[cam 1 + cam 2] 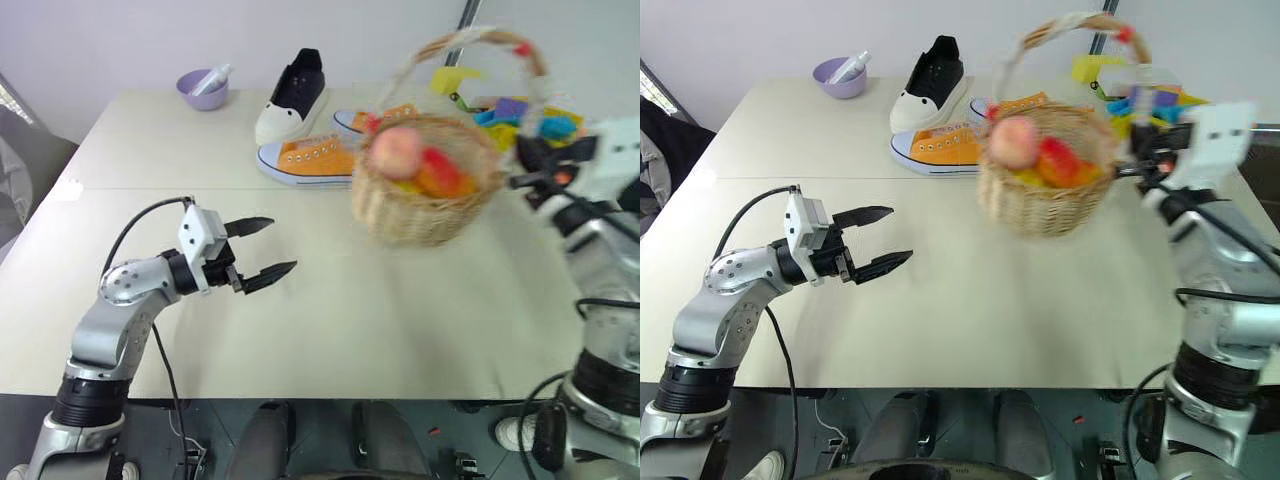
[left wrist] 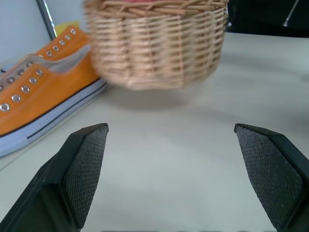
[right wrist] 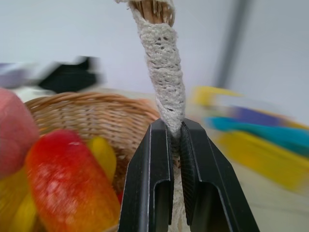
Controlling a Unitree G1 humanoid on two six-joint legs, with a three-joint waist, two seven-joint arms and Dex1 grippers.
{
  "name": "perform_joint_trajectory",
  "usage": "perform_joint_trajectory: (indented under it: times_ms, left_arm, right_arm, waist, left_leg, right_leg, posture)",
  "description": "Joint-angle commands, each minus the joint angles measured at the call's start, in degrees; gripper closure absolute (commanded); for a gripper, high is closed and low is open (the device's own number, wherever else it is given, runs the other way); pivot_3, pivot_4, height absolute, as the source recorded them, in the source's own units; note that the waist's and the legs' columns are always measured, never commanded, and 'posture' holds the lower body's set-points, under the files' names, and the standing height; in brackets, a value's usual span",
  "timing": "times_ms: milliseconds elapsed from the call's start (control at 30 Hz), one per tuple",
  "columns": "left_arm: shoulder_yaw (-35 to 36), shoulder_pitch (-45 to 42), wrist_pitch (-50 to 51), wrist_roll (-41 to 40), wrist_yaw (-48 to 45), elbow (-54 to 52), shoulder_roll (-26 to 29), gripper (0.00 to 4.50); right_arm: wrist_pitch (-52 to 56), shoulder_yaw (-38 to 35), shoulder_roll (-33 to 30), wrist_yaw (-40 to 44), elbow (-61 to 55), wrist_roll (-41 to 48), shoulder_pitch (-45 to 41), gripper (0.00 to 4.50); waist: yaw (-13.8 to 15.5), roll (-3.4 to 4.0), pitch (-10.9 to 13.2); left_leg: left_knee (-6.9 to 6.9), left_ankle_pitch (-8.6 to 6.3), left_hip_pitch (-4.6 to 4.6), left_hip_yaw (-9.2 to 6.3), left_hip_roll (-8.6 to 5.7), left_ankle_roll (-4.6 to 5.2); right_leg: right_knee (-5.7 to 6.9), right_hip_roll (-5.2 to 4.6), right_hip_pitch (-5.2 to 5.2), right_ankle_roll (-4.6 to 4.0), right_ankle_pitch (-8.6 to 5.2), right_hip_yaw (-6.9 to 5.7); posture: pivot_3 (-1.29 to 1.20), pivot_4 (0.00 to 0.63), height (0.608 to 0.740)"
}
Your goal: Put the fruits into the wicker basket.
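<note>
The wicker basket (image 1: 1045, 185) hangs over the centre-right part of the table (image 1: 330, 310), just in front of the orange sneaker (image 1: 305, 160). It appears tilted, and its outline is blurred in both eye views. The peach (image 1: 1012, 142) and the red-orange mango-like fruit (image 3: 72, 183) lie inside the basket, side by side, with yellow fruit beneath them.

The right gripper (image 3: 176, 145) is pressed together on the cloth-wrapped handle (image 3: 166, 82) of the basket, pinching it low on the side nearest the right edge of the table. In the right wrist view the two black fingers (image 3: 149, 179) clamp the lace wrap between them, and the handle rises straight above the grip.

The left gripper (image 1: 262, 250) is spread wide and holds nothing. It hangs above the table's left-centre area, pointing level toward the basket and well apart from it. In the left wrist view bare tabletop lies between its fingertips (image 2: 87, 159) and the basket wall.

The near half of the table, from the left gripper to the right edge, is bare. Along the far edge stand a purple bowl (image 1: 203, 88), a black-and-white sneaker (image 1: 293, 95) and the orange sneaker. Coloured items (image 1: 520, 115) lie behind the basket near the far right corner.
</note>
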Motion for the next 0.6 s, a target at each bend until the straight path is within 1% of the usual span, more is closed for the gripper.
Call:
perform_joint_trajectory:
  times_ms: [33,133,300,400,467,500,600]
  left_arm:
    - [-0.46,-2.34,-2.73,0.84,0.23,1.44,-1.47,0.00]
    - [-1.01,-3.11,-3.66,1.55,0.24,2.48,-2.45,0.00]
    - [-1.11,-3.17,-4.80,1.99,0.42,3.37,-2.91,0.00]
    - [-1.01,-3.01,-4.85,2.21,0.94,3.41,-3.06,0.00]
    - [-0.90,-2.95,-4.58,2.22,1.40,3.38,-3.15,0.00]
    - [-0.87,-2.91,-4.32,2.33,1.68,3.50,-3.11,0.00]
    - [-0.87,-2.73,-3.46,3.22,2.76,4.12,-2.70,0.00]
  right_arm:
    - [-3.94,-3.97,-2.61,-1.66,2.85,-2.82,0.55,4.48]
    - [-7.15,-5.02,-2.98,-3.42,8.59,-5.33,0.67,4.48]
    - [-10.74,-6.17,-3.12,-3.45,15.06,-6.38,2.45,4.48]
    - [-11.56,-6.95,-3.09,-2.92,14.64,-5.32,3.52,3.34]
    - [-12.22,-7.10,-3.41,-2.54,13.33,-5.53,4.77,2.33]
    - [-12.98,-7.00,-3.80,-1.97,12.71,-6.02,5.91,1.90]
    - [-14.58,-8.20,-4.66,0.26,10.57,-5.89,10.19,1.90]
  waist:
    - [-0.35,0.01,0.00]
    - [-0.79,0.03,-0.01]
    - [-0.32,0.08,0.00]
    - [-0.30,0.09,0.00]
    - [-0.29,0.09,0.00]
    - [-0.27,0.09,0.00]
    - [-0.21,0.09,0.00]
  left_leg:
    - [0.00,0.00,0.03,0.02,0.00,0.00]
    - [-0.02,-0.01,0.19,0.24,0.03,0.01]
    - [-0.04,-0.01,0.24,0.22,0.11,0.02]
    - [-0.02,-0.01,0.22,0.25,0.12,0.02]
    - [0.00,-0.01,0.22,0.25,0.12,0.02]
    - [0.00,-0.01,0.22,0.25,0.13,0.02]
    - [-0.01,-0.01,0.22,0.24,0.12,0.02]
  right_leg:
    - [0.03,0.00,0.00,0.00,0.00,0.00]
    - [0.12,0.11,0.01,0.00,0.01,0.10]
    - [0.25,0.23,-0.02,-0.02,0.00,0.14]
    - [0.25,0.19,-0.02,-0.01,0.00,0.17]
    - [0.24,0.18,-0.01,-0.01,0.00,0.18]
    - [0.24,0.18,0.00,-0.01,0.00,0.18]
    - [0.24,0.19,0.00,-0.01,0.00,0.18]
  posture:
    - [0.00,0.150,0.721]
    - [0.00,0.150,0.721]
    - [0.00,0.150,0.721]
    - [0.00,0.150,0.721]
    - [0.00,0.150,0.721]
    - [0.00,0.150,0.721]
    - [0.00,0.150,0.721]
